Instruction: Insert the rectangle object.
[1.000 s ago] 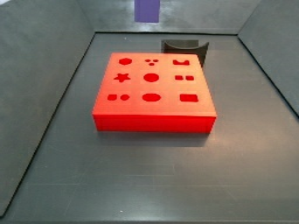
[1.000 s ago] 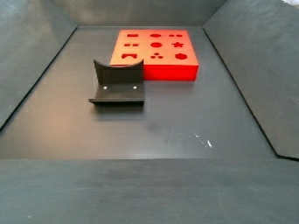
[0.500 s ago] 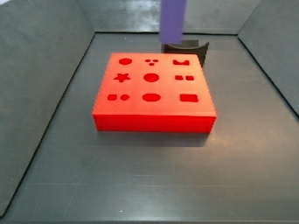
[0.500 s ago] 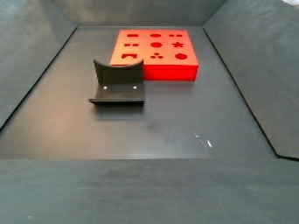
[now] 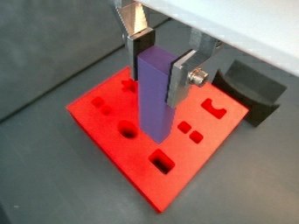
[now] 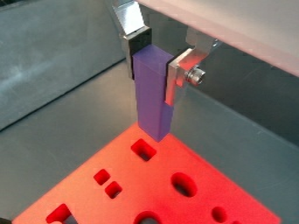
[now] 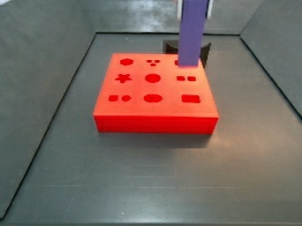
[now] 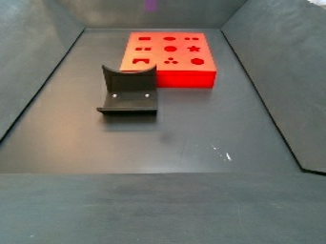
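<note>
My gripper is shut on the rectangle object, a long purple-blue bar held upright by its upper end, its lower end hanging free. In both wrist views the bar hangs above the red block with shaped holes, clear of its top. A rectangular hole lies close to the bar's lower end. In a side view the bar comes down from the top edge over the far right part of the red block; only the gripper's fingertips show at the top of that frame.
The dark fixture stands on the grey floor beside the red block; it also shows behind the bar and in a wrist view. Sloping grey walls enclose the floor.
The bar has come lower and moved right in the side view, from near the far wall to over the block's far right part. The block and fixture have not moved.
</note>
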Available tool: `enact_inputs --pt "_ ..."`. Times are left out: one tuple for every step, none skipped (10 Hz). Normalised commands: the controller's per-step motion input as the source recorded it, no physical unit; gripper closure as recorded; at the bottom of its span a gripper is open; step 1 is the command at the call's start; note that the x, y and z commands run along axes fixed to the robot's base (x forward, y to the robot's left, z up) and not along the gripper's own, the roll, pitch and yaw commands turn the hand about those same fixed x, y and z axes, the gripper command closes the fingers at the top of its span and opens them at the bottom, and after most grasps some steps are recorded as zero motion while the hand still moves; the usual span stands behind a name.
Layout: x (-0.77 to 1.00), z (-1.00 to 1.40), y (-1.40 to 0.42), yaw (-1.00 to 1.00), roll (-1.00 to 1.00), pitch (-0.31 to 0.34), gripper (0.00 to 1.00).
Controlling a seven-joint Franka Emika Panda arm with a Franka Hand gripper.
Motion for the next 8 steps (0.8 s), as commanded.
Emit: enact_inputs --pt "0.48 -0.65 -0.01 0.00 0.29 0.077 1.00" --pt "0.37 -0.65 0.00 -0.04 0.28 0.119 1.00" --pt "0.36 -0.48 0.00 -0.08 0.12 0.133 1.00" --pt "0.38 -0.41 0.00 -0.07 0.00 0.071 1.00" --pt "0.43 -0.33 0.00 -0.05 0.00 0.017 1.00" --pt "0.19 -0.24 0.00 -0.10 0.01 0.026 1.00" --pt "0.00 -0.18 0.00 -0.17 0.05 0.029 1.00" --pt "-0.23 -0.16 0.00 -0.20 0.06 0.000 1.00"
